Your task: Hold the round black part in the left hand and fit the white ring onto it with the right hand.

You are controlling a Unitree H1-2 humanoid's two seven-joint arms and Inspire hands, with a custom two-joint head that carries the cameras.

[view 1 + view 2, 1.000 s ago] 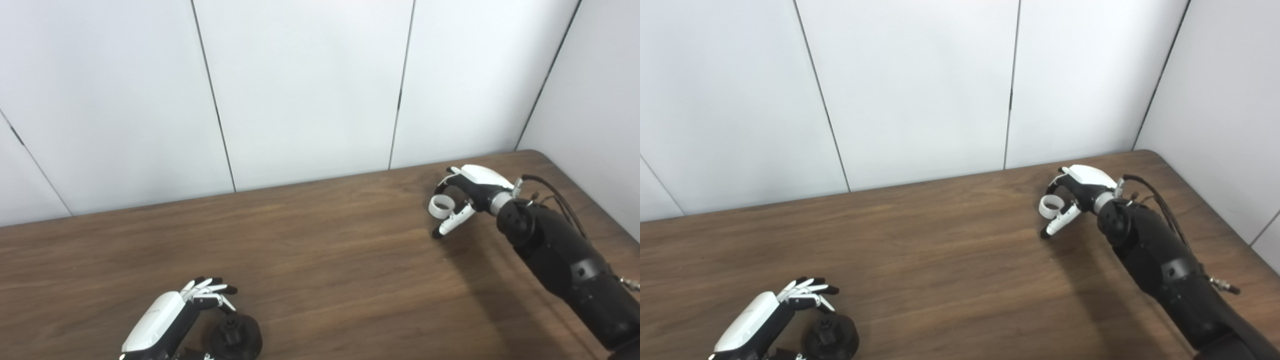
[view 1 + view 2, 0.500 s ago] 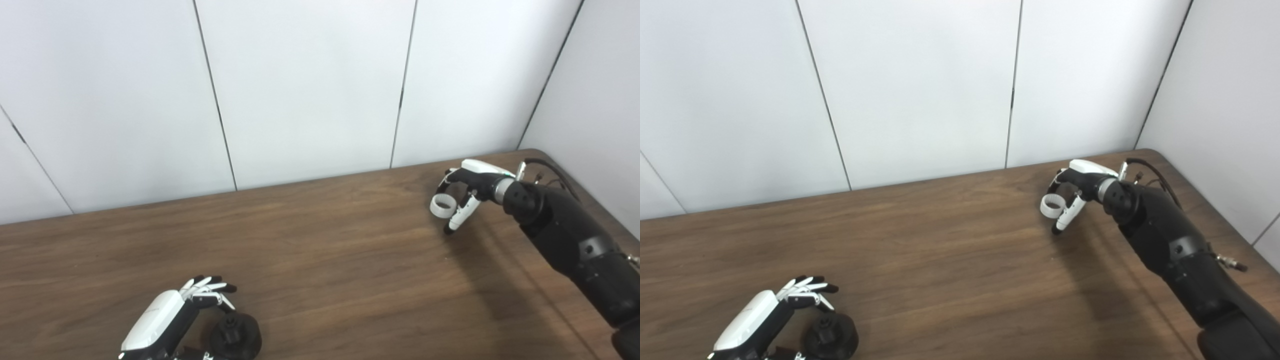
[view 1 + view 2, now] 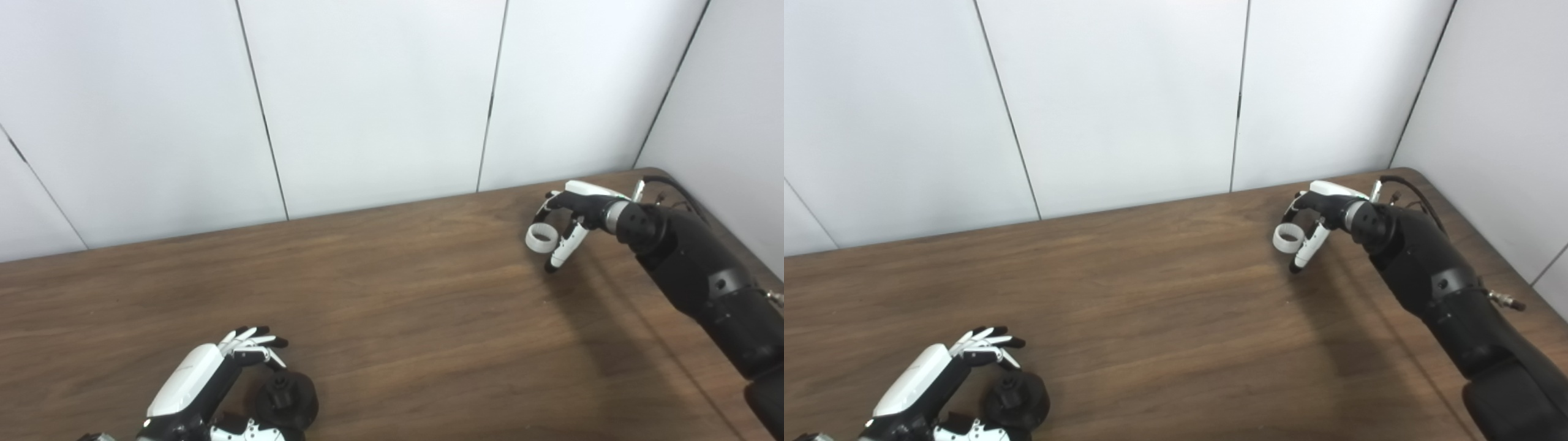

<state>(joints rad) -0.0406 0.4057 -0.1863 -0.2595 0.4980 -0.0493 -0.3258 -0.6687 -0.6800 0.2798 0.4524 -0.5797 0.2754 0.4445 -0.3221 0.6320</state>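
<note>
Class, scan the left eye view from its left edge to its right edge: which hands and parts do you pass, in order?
left hand → round black part → white ring → right hand

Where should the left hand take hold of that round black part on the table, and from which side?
Probably by the outer rim of the round black part, coming from above and its left, where the left hand is. It lies flat with a raised hub on top, so a rim grip leaves the hub free for the white ring.
</note>
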